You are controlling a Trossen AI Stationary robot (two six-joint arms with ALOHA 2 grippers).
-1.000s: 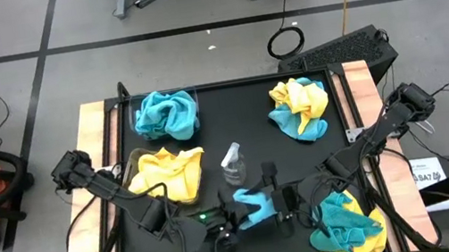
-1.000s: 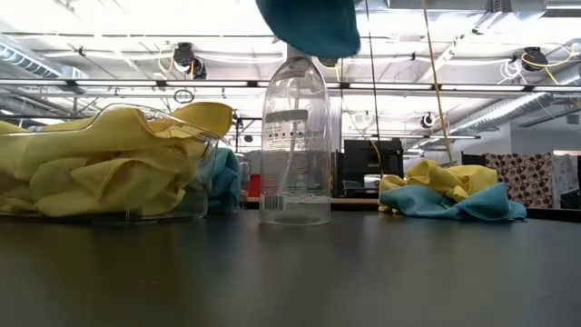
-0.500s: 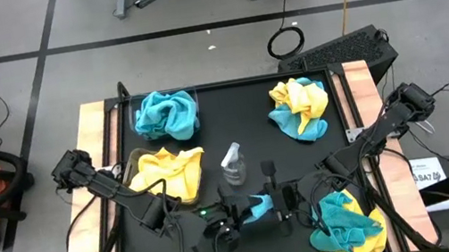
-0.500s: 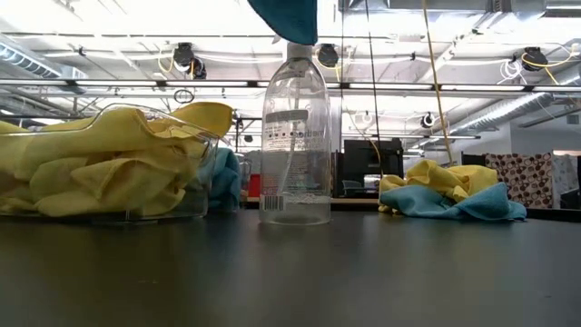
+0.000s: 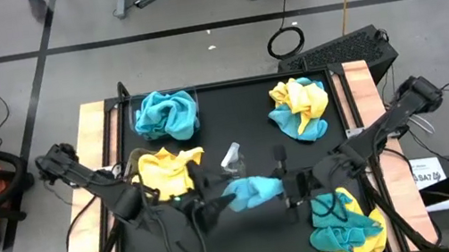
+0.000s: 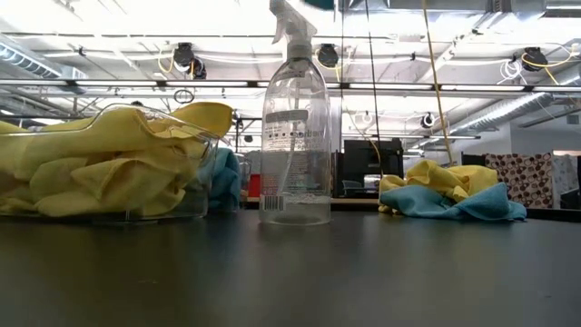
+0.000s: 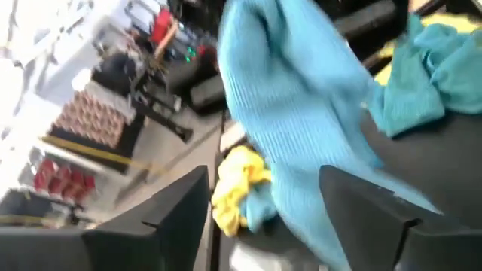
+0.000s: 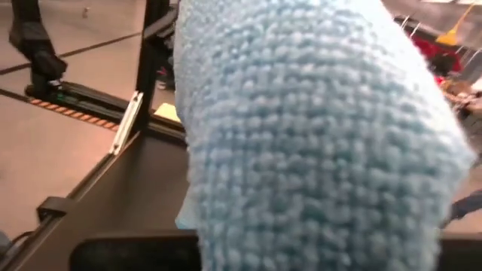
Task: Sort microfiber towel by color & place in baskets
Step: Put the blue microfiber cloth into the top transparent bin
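Observation:
A teal-blue microfiber towel hangs in the air above the table's near middle, between my two grippers. My right gripper is shut on its right end. My left gripper stands open at its left end; in the left wrist view the towel runs between the spread fingers. Two clear baskets stand at the left. The far one holds teal towels and the near one holds yellow towels. My right gripper holds the teal towel by its right end, coming level from the table's right side. The towel fills the wrist view and hides the fingers. It is lifted clear of the table. My left gripper's fingers flank the towel's left end; whether they touch it I cannot tell.
A clear spray bottle stands upright just beyond the held towel, also in the low view. A mixed yellow and teal pile lies at the far right. Another pile lies at the near right edge.
My right gripper has shut on the teal towel and my left gripper has opened, letting it go. Both grippers have risen with the towel, which has left the top of the low view and now lies spread wider between them.

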